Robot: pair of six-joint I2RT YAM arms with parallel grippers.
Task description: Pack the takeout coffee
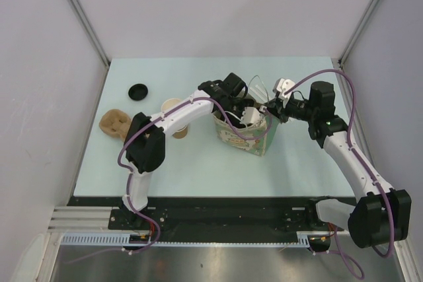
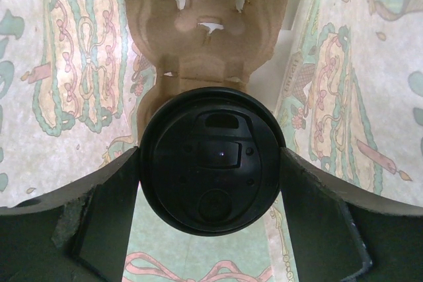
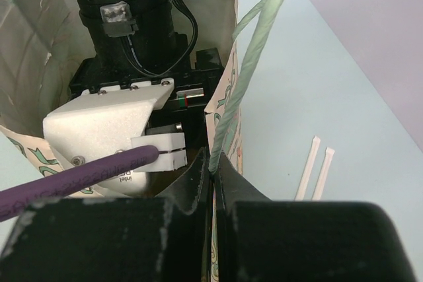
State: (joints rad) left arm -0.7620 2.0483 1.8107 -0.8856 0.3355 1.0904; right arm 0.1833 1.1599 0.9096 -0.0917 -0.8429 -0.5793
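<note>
Quick status, left to right. Out on the bench (image 1: 297, 163), a spare black lid (image 1: 138, 91), a brown pulp piece (image 1: 114, 122) and a lidless cup (image 1: 173, 105) are lying about, probably not needed here.

The main bit looks nearly done. The takeout coffee (image 2: 213, 158), lid on, is already down inside the patterned paper bag (image 1: 254, 142). It's gripped at both sides by the left hand (image 2: 210, 170), right up against a pulp cup carrier (image 2: 205, 37) on the bag floor. Whether it's actually seated in a carrier slot can't be told.

The bag's rim, by the green twisted handle (image 3: 254, 64), is pinched tight by the right hand (image 3: 215, 186), so the mouth is held open. Two wrapped straws (image 3: 307, 168) are seen on the bench off to the right.

Left to do, probably: cup let go, arm pulled out of the bag.
</note>
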